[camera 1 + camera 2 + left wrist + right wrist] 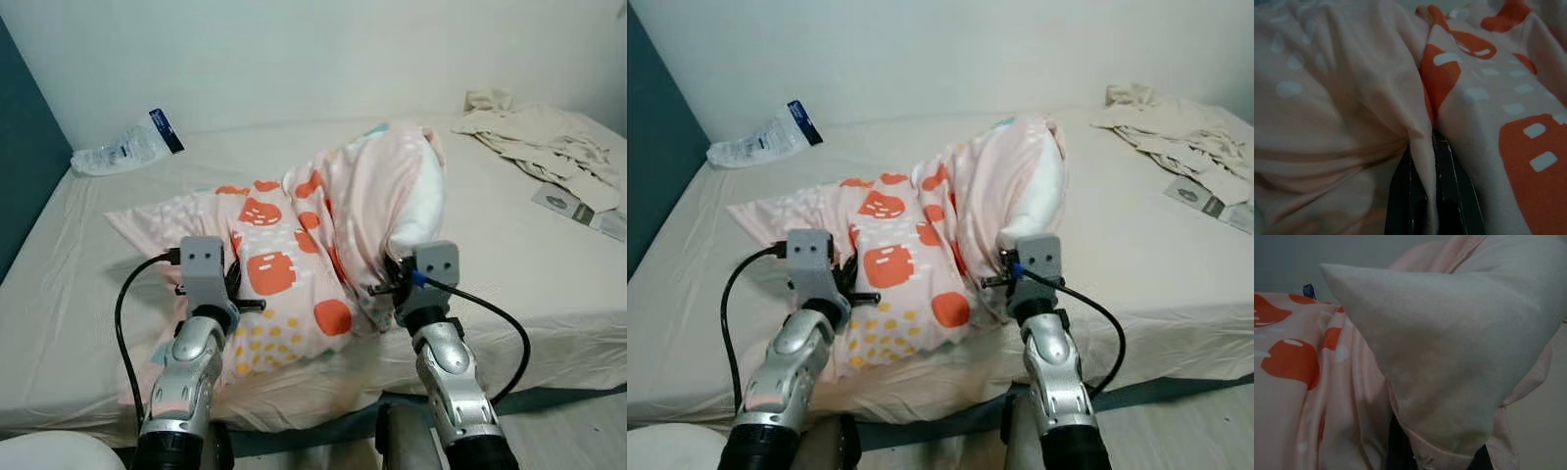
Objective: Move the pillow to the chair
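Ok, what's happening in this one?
The robot stands at the bed with both grippers on the pink, orange-patterned pillow. The left gripper pinches a fold of its case; the right gripper grips the end where the white inner pillow pokes out. That end is raised off the mattress.

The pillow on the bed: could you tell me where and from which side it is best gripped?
Probably at its two near edges, coming from the foot of the bed: the pillow is soft and floppy, so one pinch would let it sag. Left gripper pinches a fold of cover; right gripper takes the open end.
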`<state>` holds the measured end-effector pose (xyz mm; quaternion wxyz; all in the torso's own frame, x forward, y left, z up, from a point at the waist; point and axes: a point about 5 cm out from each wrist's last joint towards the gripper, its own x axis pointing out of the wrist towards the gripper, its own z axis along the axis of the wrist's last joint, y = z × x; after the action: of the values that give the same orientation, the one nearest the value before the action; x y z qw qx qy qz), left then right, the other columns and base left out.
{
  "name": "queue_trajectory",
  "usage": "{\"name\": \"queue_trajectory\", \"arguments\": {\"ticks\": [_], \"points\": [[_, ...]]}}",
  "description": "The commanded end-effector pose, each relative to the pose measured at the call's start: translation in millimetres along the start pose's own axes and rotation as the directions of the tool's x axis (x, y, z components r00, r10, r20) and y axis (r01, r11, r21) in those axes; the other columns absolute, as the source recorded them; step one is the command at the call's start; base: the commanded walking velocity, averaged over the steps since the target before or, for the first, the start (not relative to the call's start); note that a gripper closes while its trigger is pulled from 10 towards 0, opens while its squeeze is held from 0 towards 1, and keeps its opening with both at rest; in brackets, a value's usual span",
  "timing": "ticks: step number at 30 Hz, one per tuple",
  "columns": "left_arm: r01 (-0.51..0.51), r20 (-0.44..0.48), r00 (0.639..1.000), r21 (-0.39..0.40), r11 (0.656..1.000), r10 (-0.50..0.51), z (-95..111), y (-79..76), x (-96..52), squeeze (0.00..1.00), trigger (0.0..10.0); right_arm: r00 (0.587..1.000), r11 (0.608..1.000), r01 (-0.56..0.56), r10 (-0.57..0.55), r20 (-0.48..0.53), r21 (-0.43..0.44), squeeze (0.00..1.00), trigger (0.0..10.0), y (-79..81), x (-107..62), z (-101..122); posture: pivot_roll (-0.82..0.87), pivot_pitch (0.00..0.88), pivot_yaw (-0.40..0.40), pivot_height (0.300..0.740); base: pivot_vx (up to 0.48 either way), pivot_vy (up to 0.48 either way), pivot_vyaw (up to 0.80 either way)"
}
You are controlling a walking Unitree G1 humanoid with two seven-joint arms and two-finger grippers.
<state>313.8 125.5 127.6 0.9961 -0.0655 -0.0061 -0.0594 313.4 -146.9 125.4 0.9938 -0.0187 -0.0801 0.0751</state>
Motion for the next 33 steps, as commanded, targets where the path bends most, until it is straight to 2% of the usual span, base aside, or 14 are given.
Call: {"name": "queue_trajectory", "arguments": {"ticks": [1, 4, 16, 28, 33], "points": [[0.038, 0.013, 0.999, 0.01, 0.999, -0.039, 1, -10.6, 0.4, 0.0, 10.0, 0.996, 0.998, -0.063, 0.065, -0.06, 0.026, 0.0, 10.0, 10.6, -4.8, -11, 0.0, 0.075, 0.001, 0.558, 0.0, 0.0, 0.0], [0.023, 0.012, 1.0, -0.011, 1.0, -0.023, 3, -9.0, -0.5, 0.0, 10.0, 0.996, 0.998, -0.062, 0.063, -0.063, 0.023, 0.0, 10.0, 9.1, -6.7, -11, 0.0, 0.066, -0.006, 0.573, 0.0, 0.0, 0.0], [0.031, 0.011, 0.999, 0.033, 0.999, -0.032, -3, -9.0, -3.3, 0.0, 10.0, 0.996, 0.997, -0.066, 0.069, -0.061, 0.036, 0.0, 10.0, 4.8, -5.4, -8, 0.0, 0.056, -0.011, 0.638, 0.0, 0.0, 0.0], [0.007, 0.001, 1.0, 0.029, 1.0, -0.007, -5, -3.9, -6.1, 0.0, 10.0, 0.994, 0.996, -0.081, 0.083, -0.064, 0.04, 0.0, 10.0, 5.2, -7.5, -8, 0.0, 0.062, -0.014, 0.693, 0.0, 0.0, 0.0], [-0.006, -0.023, 1.0, -0.016, 1.0, 0.006, -9, -3.3, -7.6, 0.0, 10.0, 0.993, 0.995, -0.09, 0.093, -0.071, 0.043, 0.0, 10.0, 6.2, -8.9, -10, 0.0, 0.064, -0.015, 0.713, 0.0, 0.0, 0.0]]}}
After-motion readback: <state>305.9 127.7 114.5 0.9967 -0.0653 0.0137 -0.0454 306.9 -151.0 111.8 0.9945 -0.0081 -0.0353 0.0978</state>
